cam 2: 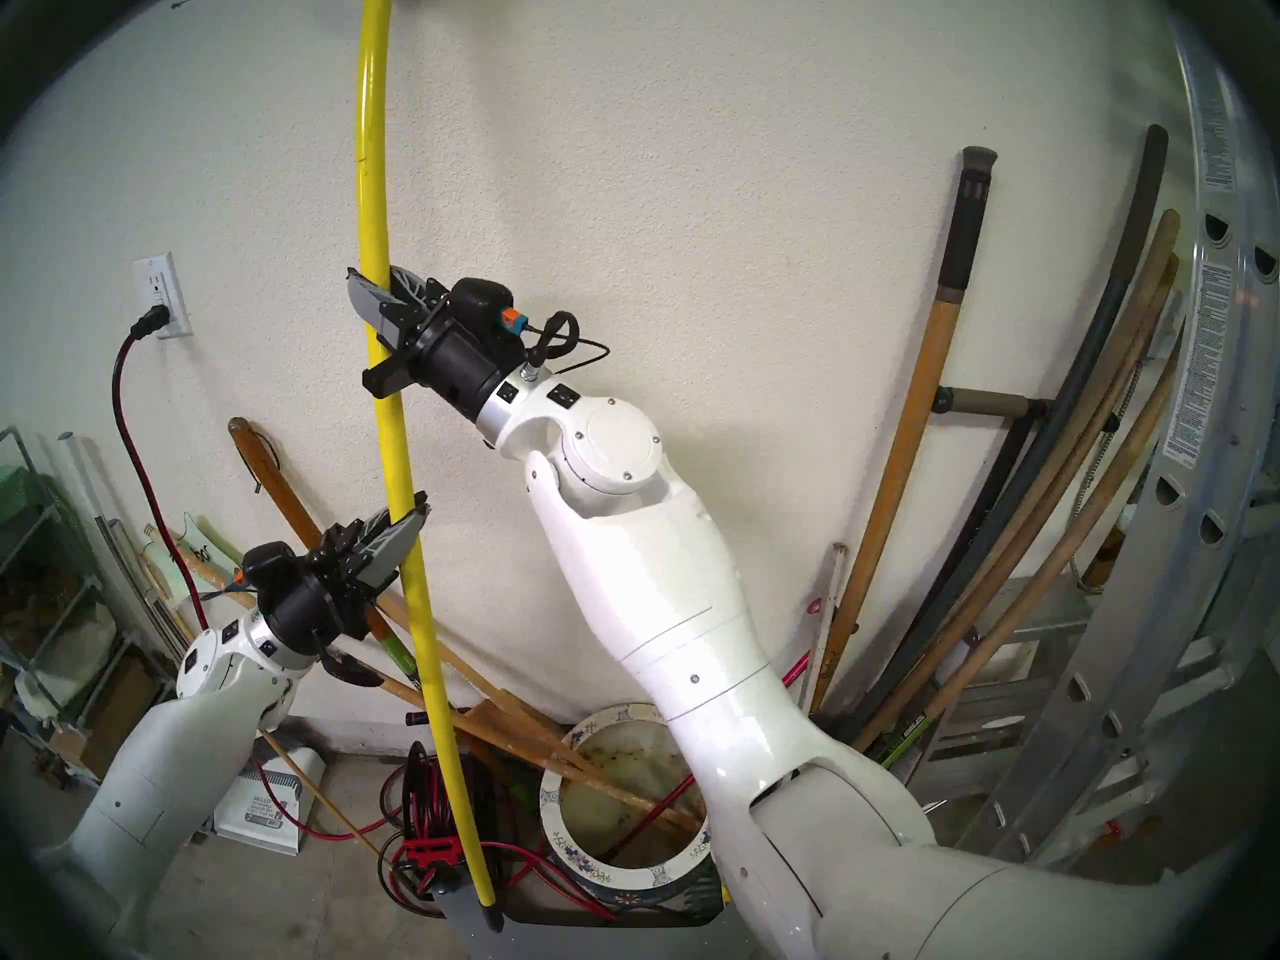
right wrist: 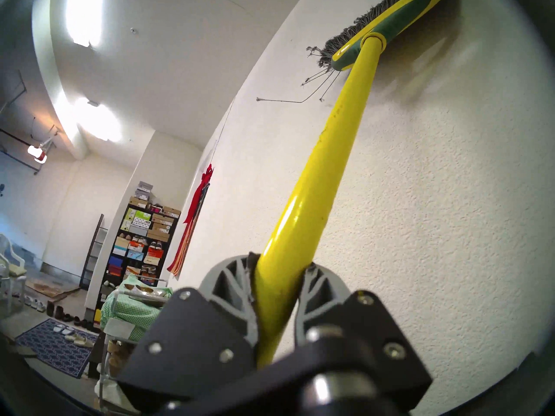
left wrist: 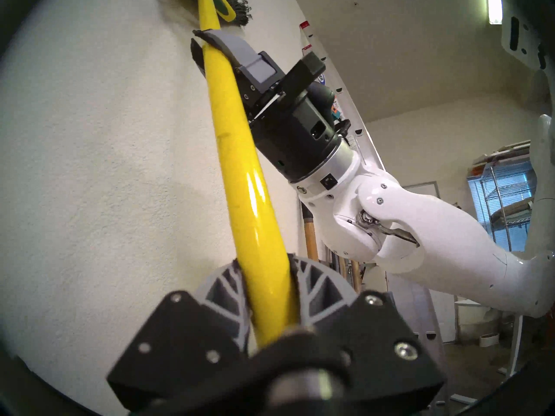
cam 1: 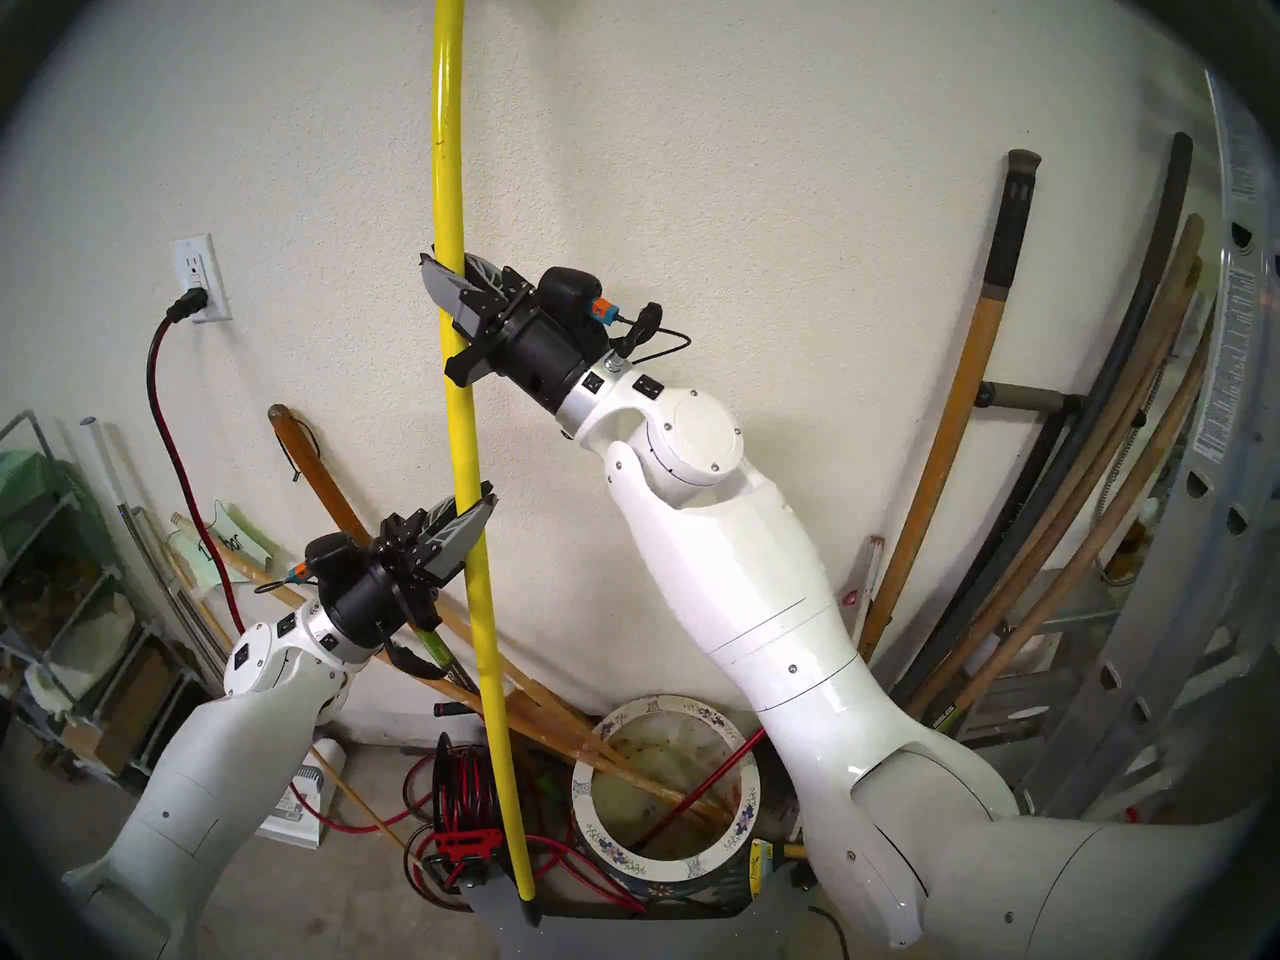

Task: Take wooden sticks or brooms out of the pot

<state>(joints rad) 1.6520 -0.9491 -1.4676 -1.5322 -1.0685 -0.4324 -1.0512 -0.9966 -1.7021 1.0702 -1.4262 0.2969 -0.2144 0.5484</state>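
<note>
The broom's yellow pole (cam 1: 463, 418) (cam 2: 405, 494) stands nearly upright before the wall. Its yellow-and-green head (right wrist: 390, 25) with dark bristles is at the top. My right gripper (cam 1: 447, 280) (right wrist: 279, 274) is shut on the pole high up. My left gripper (cam 1: 478, 515) (left wrist: 270, 280) is shut on it lower down. The pole's lower end (cam 1: 530, 903) hangs left of the pot (cam 1: 651, 868), outside its flowered white rim. Tan wooden sticks (cam 1: 554, 730) lean out of the pot to the left, and a thin red stick to the right.
A red-and-black cable reel (cam 1: 464, 820) sits just left of the pot, behind the pole's lower end. Long-handled tools (cam 1: 970, 418) and an aluminium ladder (cam 1: 1212, 453) lean at the right. A wall outlet (cam 1: 197, 280) with a cord and a wire shelf (cam 1: 55, 557) are at the left.
</note>
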